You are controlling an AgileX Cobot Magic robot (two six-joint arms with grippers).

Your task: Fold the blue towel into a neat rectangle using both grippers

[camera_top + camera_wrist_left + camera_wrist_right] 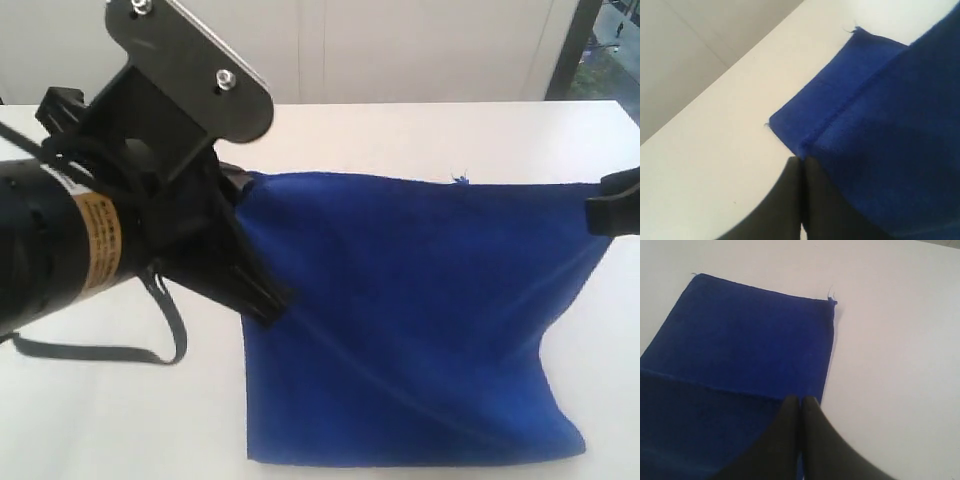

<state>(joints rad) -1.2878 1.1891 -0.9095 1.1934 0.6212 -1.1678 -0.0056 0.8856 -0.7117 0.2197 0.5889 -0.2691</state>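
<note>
I am pinching royal-blue cloth towel (420,320) corners in black left gripper (801,164) and right gripper (801,402); must be carrying edge taut, level.

left end effector (801,162) closed | seemingly pinching blue towel (890,140) hem

Towel (400,320) partly on table (90,420), centre-right

white table (420,130), pale panelled wall (400,50) behind, dark glass (600,45) at far right, grey floor (690,50).
</note>
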